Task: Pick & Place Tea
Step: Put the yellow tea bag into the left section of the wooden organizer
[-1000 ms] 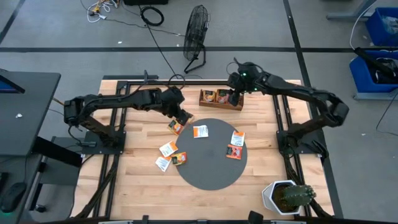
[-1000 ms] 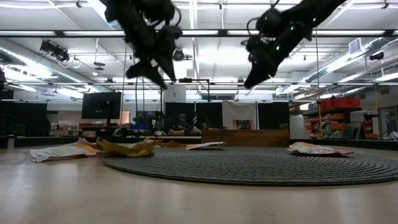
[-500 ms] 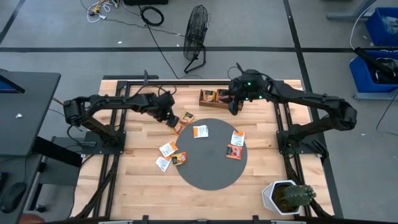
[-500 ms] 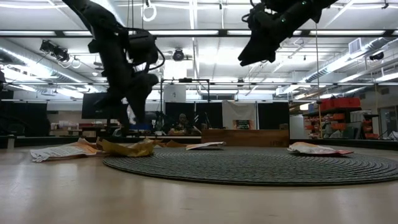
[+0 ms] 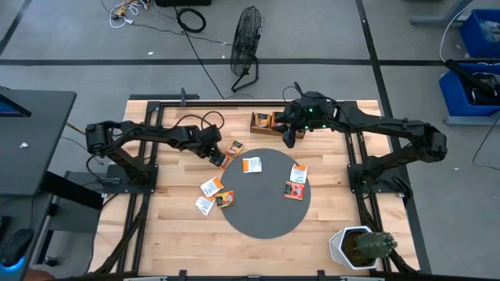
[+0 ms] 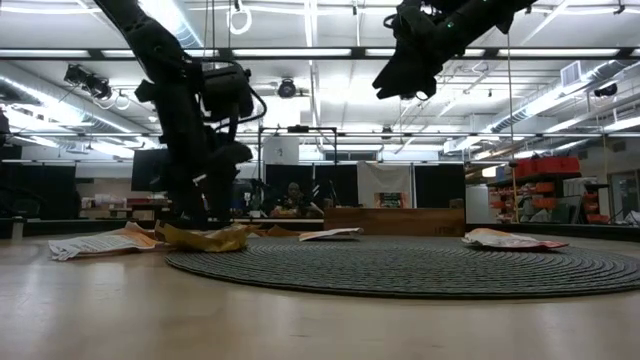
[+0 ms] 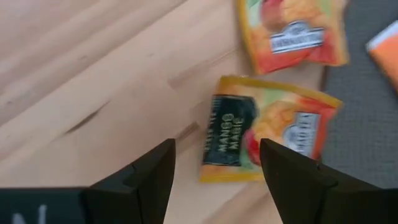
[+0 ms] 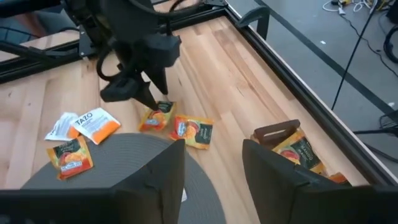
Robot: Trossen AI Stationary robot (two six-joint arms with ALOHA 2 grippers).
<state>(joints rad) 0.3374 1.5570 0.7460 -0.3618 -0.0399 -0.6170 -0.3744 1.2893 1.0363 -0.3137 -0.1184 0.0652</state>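
Your wooden tray (image 5: 275,123) holds two orange sachets (image 8: 298,151). Your left tool (image 5: 216,158) gapes empty over a bench sachet (image 7: 264,135); your right tool (image 5: 287,139), parted, carries nothing.

Robotics lab or workshop: concrete floor with loose cables (image 5: 191,19), a floor fan (image 5: 247,39), blue storage bins (image 5: 478,35), ceiling strip lights (image 6: 330,55).

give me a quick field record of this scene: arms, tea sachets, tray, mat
left gripper: jaws open, low over a mango sachet on the wood
right gripper: jaws open, empty, raised near the wooden tray
tray: holds sachets, at the table's far edge
round mat: three sachets on it
loose sachets: others on bare wood left of the mat
potted cactus: table's near right corner
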